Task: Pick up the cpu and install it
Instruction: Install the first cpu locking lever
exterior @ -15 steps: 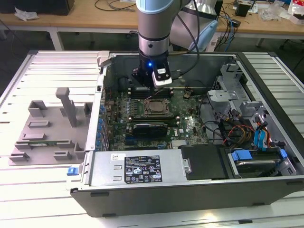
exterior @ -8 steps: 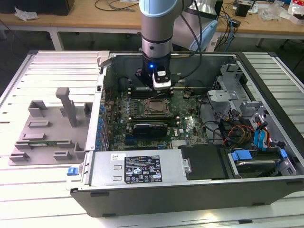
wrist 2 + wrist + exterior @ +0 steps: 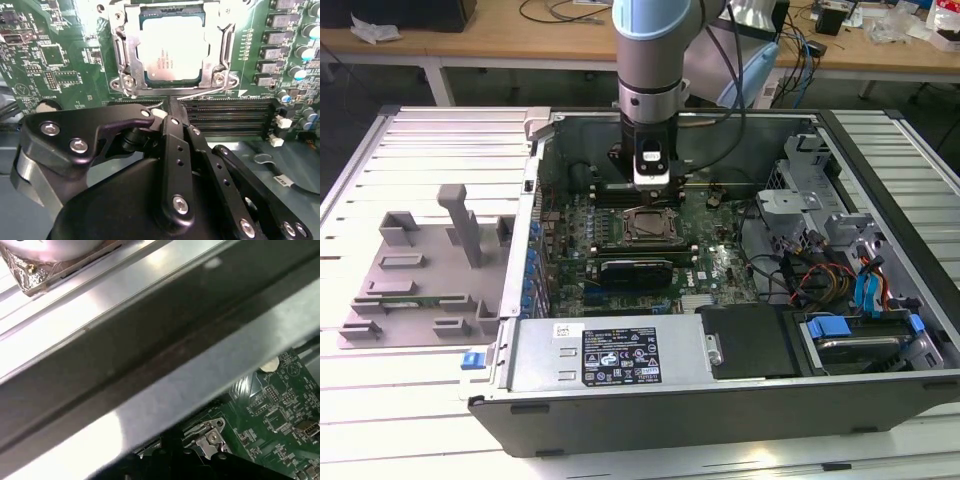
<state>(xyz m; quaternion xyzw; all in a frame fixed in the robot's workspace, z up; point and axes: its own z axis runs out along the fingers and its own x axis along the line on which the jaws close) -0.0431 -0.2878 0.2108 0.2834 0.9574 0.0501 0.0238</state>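
arm (image 3: 655, 60) over open case (image 3: 720, 400) | cpu (image 3: 646, 226) in socket

Bright, even light; glare streaks the blurred case rail (image 3: 150, 390).

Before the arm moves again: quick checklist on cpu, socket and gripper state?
1. The cpu lies inside the socket frame: ok, it sits flat and square in the second wrist view.
2. Gripper free of the cpu: ok, its fingertips meet beside the memory slots, apart from the chip.
3. Gripper holding nothing: ok, nothing shows between the closed fingers.
4. Socket retention lever latched: cannot tell; a thin wire runs along the frame's edge.
5. Cpu fully seated on the contacts: cannot tell from above.
6. Arm clear of the case walls: ok in the exterior view.
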